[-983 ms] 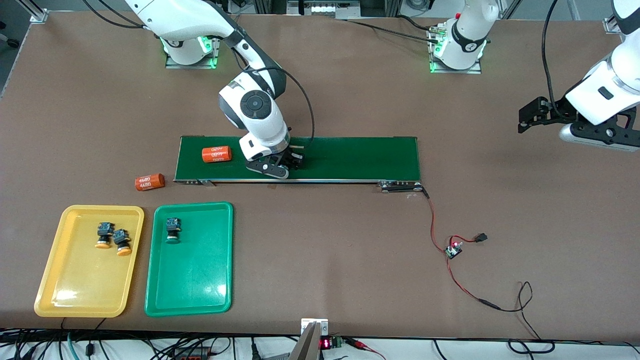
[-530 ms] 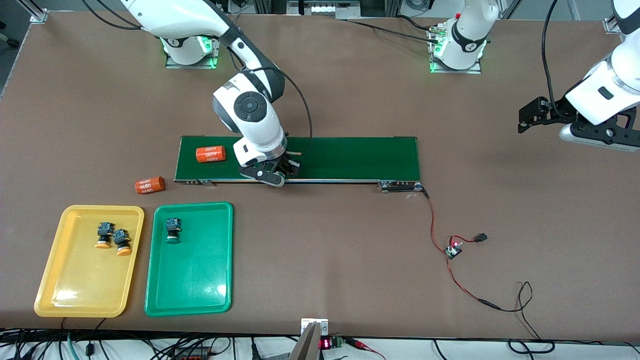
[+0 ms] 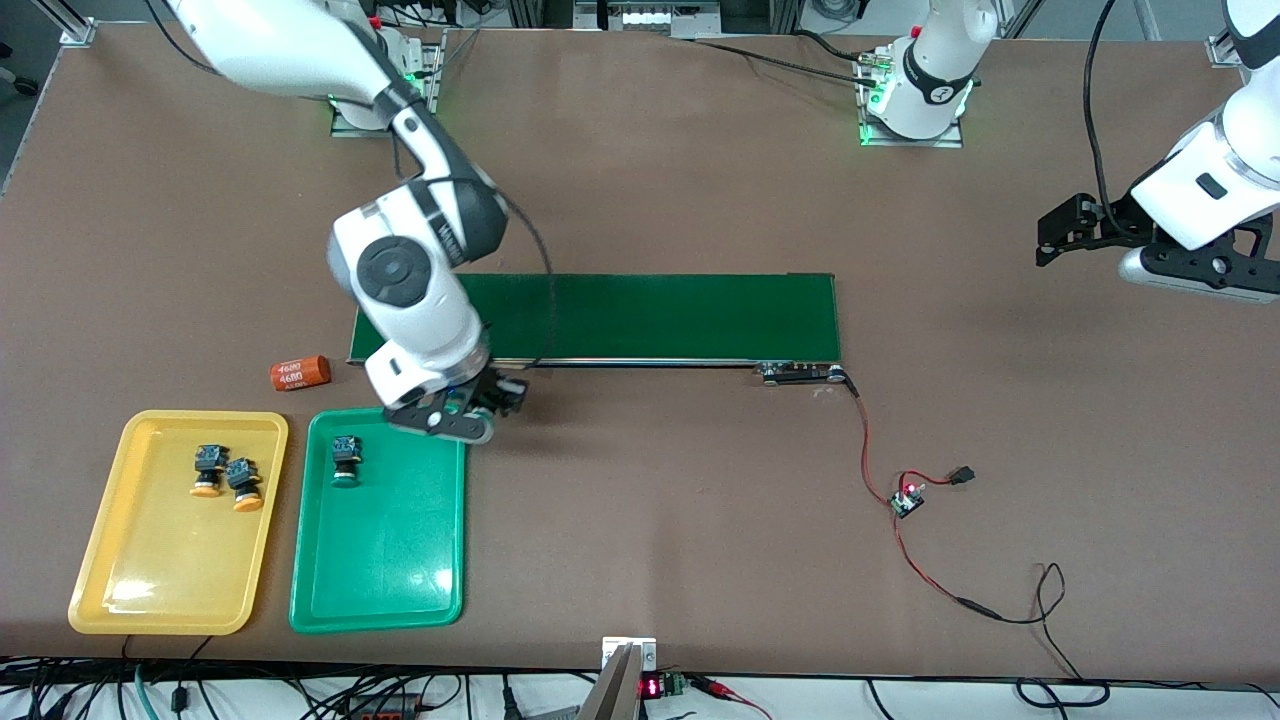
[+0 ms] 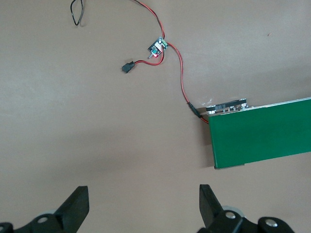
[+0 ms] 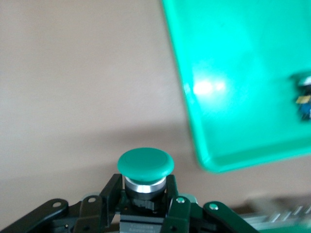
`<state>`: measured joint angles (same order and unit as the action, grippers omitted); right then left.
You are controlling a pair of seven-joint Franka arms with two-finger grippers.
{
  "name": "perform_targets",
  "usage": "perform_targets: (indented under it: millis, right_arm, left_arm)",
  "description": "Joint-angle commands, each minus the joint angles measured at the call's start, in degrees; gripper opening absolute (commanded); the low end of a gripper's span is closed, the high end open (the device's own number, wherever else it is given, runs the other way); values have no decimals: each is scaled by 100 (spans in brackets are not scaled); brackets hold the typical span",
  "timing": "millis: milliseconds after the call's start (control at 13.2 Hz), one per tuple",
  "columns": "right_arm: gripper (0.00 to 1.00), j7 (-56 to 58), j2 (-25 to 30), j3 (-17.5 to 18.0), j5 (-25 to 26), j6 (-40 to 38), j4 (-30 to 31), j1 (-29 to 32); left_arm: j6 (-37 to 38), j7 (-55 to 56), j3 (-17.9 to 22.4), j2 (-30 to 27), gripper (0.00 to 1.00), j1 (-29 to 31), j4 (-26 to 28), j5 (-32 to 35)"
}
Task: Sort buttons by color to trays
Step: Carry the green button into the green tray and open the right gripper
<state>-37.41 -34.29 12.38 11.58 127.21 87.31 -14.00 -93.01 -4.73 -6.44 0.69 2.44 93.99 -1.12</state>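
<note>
My right gripper [image 3: 478,407] [image 5: 146,189] is shut on a green-capped button [image 5: 146,163] and holds it over the table beside the green tray's [image 3: 400,560] corner nearest the conveyor belt. The green tray also shows in the right wrist view [image 5: 233,73]. One green button [image 3: 346,461] [image 5: 305,94] lies in the green tray. Two orange-capped buttons [image 3: 207,470] [image 3: 244,484] lie in the yellow tray [image 3: 150,570]. My left gripper [image 3: 1045,240] [image 4: 143,201] is open and empty and waits above the table at the left arm's end.
The dark-green conveyor belt [image 3: 650,315] [image 4: 262,136] lies mid-table, its right-arm end partly hidden by the right arm. An orange "4680" cylinder [image 3: 300,372] lies on the table beside that end. A small circuit board [image 3: 908,497] [image 4: 158,47] with red wires lies toward the left arm's end.
My right gripper has lifted off the belt with the green button and moved to the green tray's corner. The orange cylinder on the belt drifted toward the right arm's end and is now hidden.
</note>
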Motion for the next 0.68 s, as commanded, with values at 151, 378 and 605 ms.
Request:
perform_targets:
  millis: [151, 378, 605]
  right_arm:
    - [7, 1707, -384, -77, 28, 593, -188, 511]
    - [7, 2307, -683, -244, 63, 1244, -188, 652]
    - [10, 2730, -947, -245, 63, 1517, -162, 846]
  left_arm:
    - [134, 43, -15, 10, 100, 2, -109, -3]
    - [134, 43, -15, 10, 100, 2, -109, -3]
    - [134, 43, -15, 18, 100, 2, -109, -3]
